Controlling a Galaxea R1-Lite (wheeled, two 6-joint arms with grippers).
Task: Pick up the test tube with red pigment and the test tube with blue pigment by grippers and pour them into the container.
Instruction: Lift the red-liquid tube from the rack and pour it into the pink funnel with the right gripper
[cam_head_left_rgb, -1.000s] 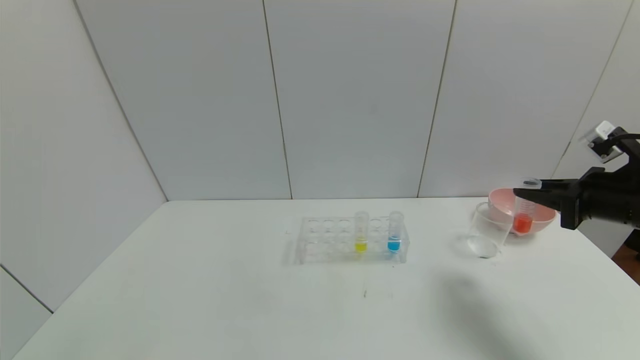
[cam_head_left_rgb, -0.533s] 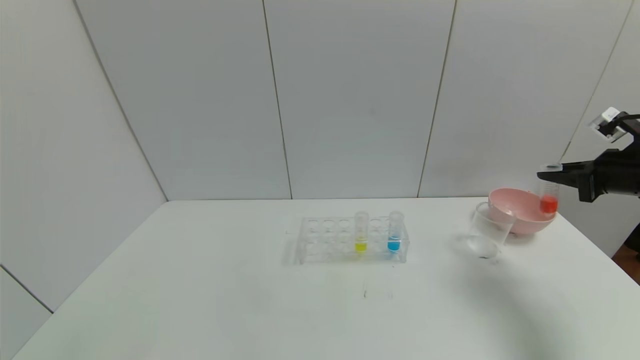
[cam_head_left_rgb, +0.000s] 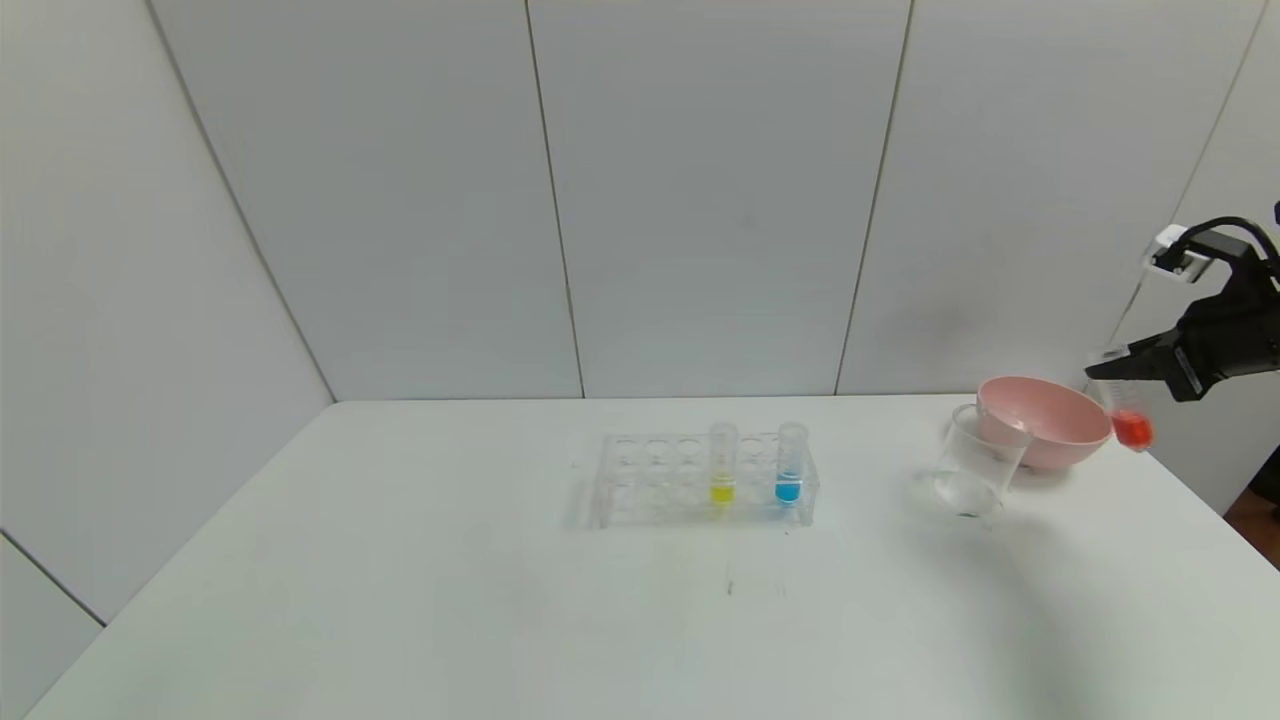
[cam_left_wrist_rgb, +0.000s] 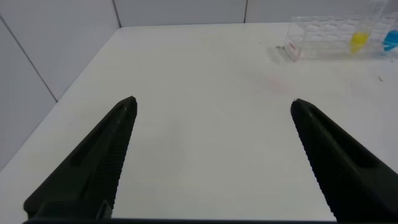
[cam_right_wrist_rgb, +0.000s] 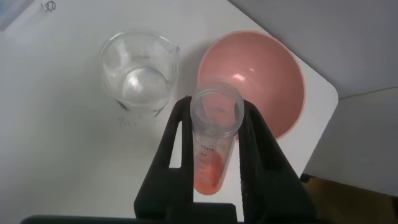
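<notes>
My right gripper is shut on the test tube with red pigment, held tilted in the air at the table's far right, beyond the pink bowl. The container, a clear beaker, stands on the table to the left of the bowl. The test tube with blue pigment stands upright in the clear rack at mid-table. My left gripper is open over bare table, with the rack farther off; it does not show in the head view.
A pink bowl sits right behind the beaker near the table's right edge. A tube with yellow liquid stands in the rack beside the blue one. The table's corner drops off close to the bowl.
My right gripper has carried the red tube to the right, from in front of the bowl to past its right rim, and the tube now leans.
</notes>
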